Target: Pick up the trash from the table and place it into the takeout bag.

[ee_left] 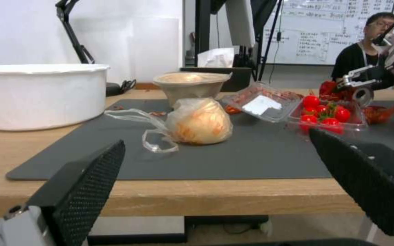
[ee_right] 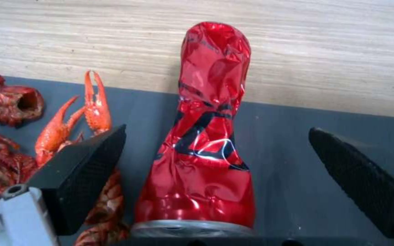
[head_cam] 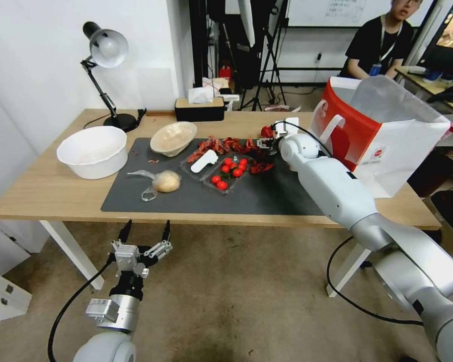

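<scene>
The right pincer (ee_right: 215, 191) is reached out over the far edge of the dark mat (head_cam: 246, 198), its fingers spread wide on either side of the crushed red can (ee_right: 208, 136), which lies flat, half on the mat and half on the bare wood of the table (head_cam: 40, 193). Nothing is pinched yet.

The main risk, as I judge it, is a poor grip. The can is creased and narrow in the middle, and its glossy skin may slide between the pads as they come together, so it could skid toward the far side of the table instead of lifting. The crayfish shells (ee_right: 69, 116) lie just left of the can, close to the left finger; that finger could catch a claw and drag scraps along or be kept from seating squarely. From the head view the can is mostly hidden behind the wrist, so how low the pincer sits cannot be told for sure.

The takeout bag (head_cam: 382, 125) stands to the right on the table, mouth open but leaning; a held can brought over could knock its rim or handles.

The left pincer (head_cam: 145, 232) waits below the near table edge, spread and empty, facing the clear bag with tan lump (ee_left: 197, 121).
</scene>
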Controlling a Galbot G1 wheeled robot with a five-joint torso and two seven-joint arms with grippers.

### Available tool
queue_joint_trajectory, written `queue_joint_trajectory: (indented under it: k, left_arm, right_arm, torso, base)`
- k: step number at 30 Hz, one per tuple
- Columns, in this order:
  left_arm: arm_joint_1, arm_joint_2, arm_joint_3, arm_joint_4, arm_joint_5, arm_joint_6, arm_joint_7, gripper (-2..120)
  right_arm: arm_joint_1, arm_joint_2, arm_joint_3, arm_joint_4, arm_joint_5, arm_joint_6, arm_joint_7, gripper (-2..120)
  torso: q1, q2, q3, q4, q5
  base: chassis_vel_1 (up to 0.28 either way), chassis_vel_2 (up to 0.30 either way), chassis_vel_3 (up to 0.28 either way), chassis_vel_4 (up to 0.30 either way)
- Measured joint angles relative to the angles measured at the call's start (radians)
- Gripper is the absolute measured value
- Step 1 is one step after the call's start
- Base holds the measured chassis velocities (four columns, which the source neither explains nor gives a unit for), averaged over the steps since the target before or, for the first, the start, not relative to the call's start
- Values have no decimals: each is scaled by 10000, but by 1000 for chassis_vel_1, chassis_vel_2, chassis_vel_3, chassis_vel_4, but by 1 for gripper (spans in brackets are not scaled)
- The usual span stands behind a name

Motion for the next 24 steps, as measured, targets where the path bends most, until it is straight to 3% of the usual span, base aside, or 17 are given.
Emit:
queue_joint_trajectory:
  k: [8, 11, 13, 16, 17, 24]
  left_arm:
    - [0, 3, 10, 32, -8, -19, -1, 100]
    - [2, 3, 12, 36, -11, -26, -2, 100]
    - [3, 17, 11, 32, -20, -28, -3, 100]
    - [0, 33, 6, 43, -26, -32, 12, 100]
    - [3, 39, 4, 79, -29, -44, 21, 100]
    - [-5, 59, 9, 96, -36, -68, 28, 100]
  right_arm:
    - [0, 28, 19, -65, 13, -138, -26, 100]
    - [-1, 48, 42, -84, 19, -208, -70, 94]
    - [-49, 59, 74, -90, 28, -290, -139, 82]
    - [-100, 83, 151, -90, 29, -311, -135, 76]
    - [-152, 100, 243, -90, 29, -329, -102, 68]
    - [-274, 20, 333, -39, 29, -331, -41, 50]
  torso:
    - [0, 0, 0, 0, 0]
    - [0, 0, 0, 1, 0]
    - [0, 0, 0, 0, 0]
    - [0, 0, 0, 1, 1]
    - [0, 0, 0, 1, 0]
    - [0, 0, 0, 1, -1]
  base:
    - [0, 0, 0, 0]
    - [0, 0, 0, 0]
    - [0, 0, 0, 0]
    - [0, 0, 0, 0]
    - [0, 0, 0, 0]
    - [0, 0, 0, 0]
